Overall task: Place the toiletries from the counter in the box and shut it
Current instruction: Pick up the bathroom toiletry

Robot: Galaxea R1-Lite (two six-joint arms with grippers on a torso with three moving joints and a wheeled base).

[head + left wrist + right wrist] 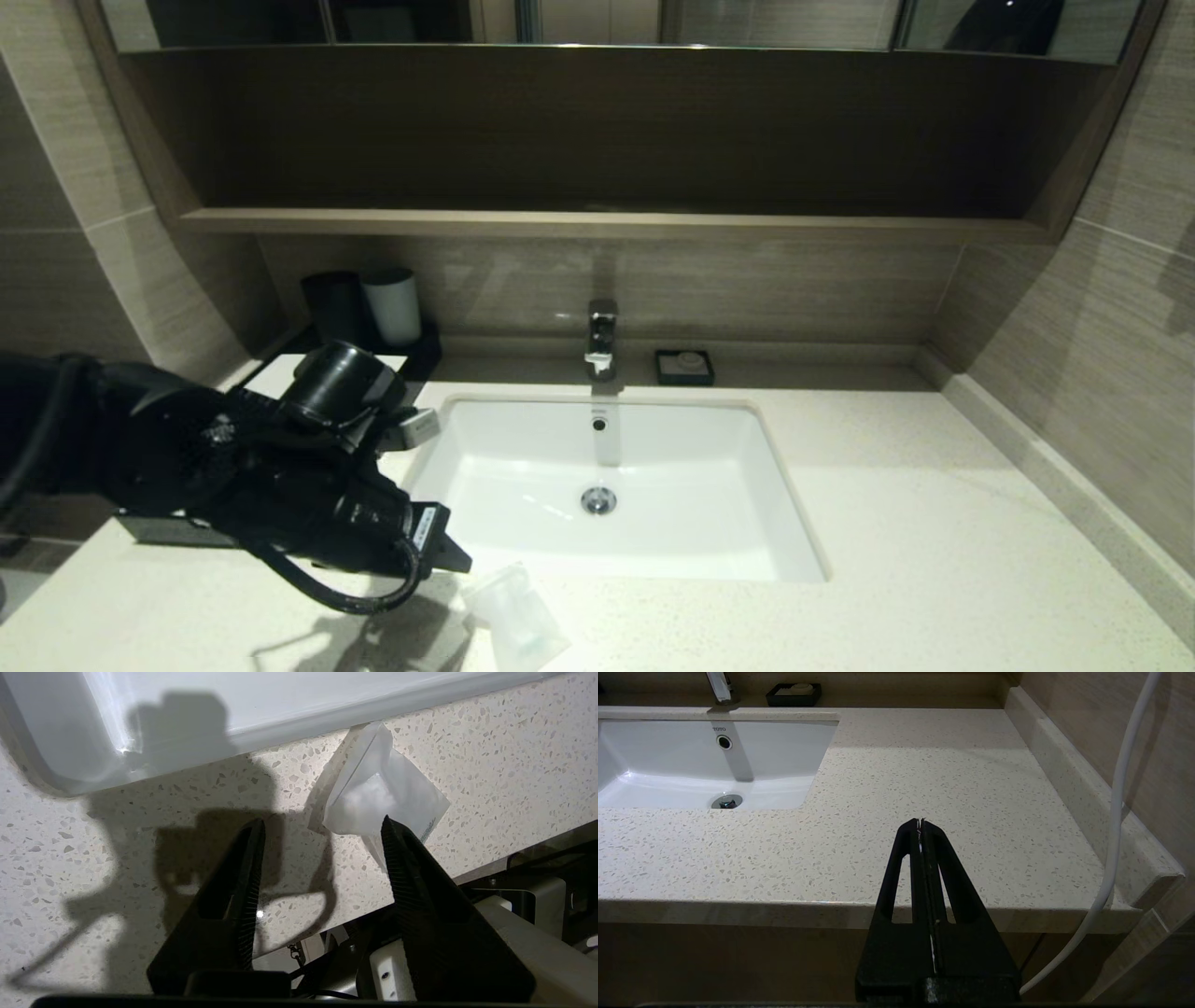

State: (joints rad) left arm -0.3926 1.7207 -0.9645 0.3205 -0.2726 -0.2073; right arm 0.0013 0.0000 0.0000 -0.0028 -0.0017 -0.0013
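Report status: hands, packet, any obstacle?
Left hand open above counter, nothing held. Right hand shut, parked. Clear packet beside basin, unobstructed.

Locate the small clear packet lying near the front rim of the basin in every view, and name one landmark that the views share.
Head view: the packet lies on the counter in front of the basin's near left corner, beside the left gripper.
Left wrist view: the packet lies just beyond one fingertip of the open gripper.
Right wrist view: not in it.
Shared landmark: the white basin.
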